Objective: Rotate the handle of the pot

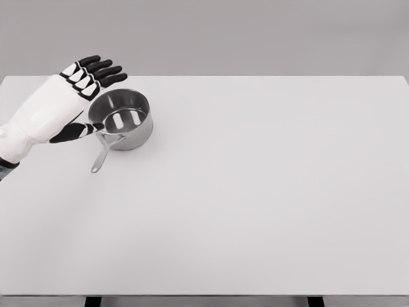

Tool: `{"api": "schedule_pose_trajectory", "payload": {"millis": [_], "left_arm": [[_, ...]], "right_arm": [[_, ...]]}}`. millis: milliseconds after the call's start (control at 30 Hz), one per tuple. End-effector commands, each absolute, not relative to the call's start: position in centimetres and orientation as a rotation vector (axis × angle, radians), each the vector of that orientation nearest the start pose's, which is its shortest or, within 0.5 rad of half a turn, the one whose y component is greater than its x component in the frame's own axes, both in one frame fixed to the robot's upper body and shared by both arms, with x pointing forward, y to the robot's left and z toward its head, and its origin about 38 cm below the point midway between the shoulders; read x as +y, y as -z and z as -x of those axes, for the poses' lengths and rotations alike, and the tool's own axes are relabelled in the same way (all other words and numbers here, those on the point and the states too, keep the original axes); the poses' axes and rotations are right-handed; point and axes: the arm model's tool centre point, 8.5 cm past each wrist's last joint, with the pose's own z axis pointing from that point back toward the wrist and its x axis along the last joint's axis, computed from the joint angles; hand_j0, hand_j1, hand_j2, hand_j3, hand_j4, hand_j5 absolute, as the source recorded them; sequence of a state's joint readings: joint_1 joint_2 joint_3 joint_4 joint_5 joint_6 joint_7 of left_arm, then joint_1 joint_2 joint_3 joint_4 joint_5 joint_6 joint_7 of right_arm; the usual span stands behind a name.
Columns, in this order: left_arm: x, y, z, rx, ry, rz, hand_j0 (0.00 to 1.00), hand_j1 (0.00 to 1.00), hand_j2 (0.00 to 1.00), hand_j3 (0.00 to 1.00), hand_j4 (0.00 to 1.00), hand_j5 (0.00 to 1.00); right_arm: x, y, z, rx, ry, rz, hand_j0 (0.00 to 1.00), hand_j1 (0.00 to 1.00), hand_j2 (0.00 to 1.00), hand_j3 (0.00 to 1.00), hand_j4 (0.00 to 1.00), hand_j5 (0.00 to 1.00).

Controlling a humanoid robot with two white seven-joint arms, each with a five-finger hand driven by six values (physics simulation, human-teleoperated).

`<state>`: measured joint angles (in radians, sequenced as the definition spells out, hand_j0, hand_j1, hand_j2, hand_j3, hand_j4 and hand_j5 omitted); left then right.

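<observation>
a shiny steel pot (121, 119) is being shown upright on the desk (255, 204), in its far left part. the pot's interior is being seen as bare metal with bright reflections. its handle (101, 155) is being pointed toward the near edge and slightly to the left, with the tip lying low by the desk surface.

just to the left of the pot, the left robot hand (78, 96) is being held palm-side toward the pot. its four dark fingers (102, 69) are being stretched out straight and close together, reaching past the far left side of the rim. the thumb (77, 131) is being extended toward the spot where the handle joins the pot wall, its tip just beside or touching that joint; which cannot be told. the robot hand is being kept wide, with nothing grasped. the white forearm is being brought in from the left edge.
</observation>
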<state>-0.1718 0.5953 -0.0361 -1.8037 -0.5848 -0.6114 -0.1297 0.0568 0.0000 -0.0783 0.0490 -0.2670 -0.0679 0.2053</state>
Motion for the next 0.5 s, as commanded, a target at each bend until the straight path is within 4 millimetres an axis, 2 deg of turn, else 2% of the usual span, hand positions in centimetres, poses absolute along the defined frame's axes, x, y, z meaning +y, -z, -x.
{"api": "schedule_pose_trajectory", "payload": {"millis": [0,100,133,267,400,467], "left_arm": [[27.6,-24.2,-36.1,2.743,-2.069,0.975,1.0,1.0,1.0,1.0,1.0,1.0],[26.3,-23.5,-36.1,2.725,-2.101,0.912,1.0,1.0,1.0,1.0,1.0,1.0],[25.0,-22.8,-35.9,2.734,-2.111,0.84,1.0,1.0,1.0,1.0,1.0,1.0],[22.4,-21.7,-35.6,2.726,-2.139,0.697,1.0,1.0,1.0,1.0,1.0,1.0],[22.0,-20.5,-36.9,2.827,-2.215,0.857,1.0,1.0,1.0,1.0,1.0,1.0],[21.7,-19.6,-37.8,2.903,-2.25,1.033,1.0,1.0,1.0,1.0,1.0,1.0]], "right_arm": [[-25.6,25.9,4.2,-0.012,0.346,-0.091,1.0,1.0,1.0,1.0,1.0,1.0],[-25.6,25.9,4.2,-0.012,0.346,-0.091,1.0,1.0,1.0,1.0,1.0,1.0],[-25.6,25.9,4.2,-0.012,0.346,-0.091,1.0,1.0,1.0,1.0,1.0,1.0],[-25.6,25.9,4.2,-0.012,0.346,-0.091,1.0,1.0,1.0,1.0,1.0,1.0],[-25.6,25.9,4.2,-0.012,0.346,-0.091,1.0,1.0,1.0,1.0,1.0,1.0],[-25.6,25.9,4.2,-0.012,0.346,-0.091,1.0,1.0,1.0,1.0,1.0,1.0]]}}
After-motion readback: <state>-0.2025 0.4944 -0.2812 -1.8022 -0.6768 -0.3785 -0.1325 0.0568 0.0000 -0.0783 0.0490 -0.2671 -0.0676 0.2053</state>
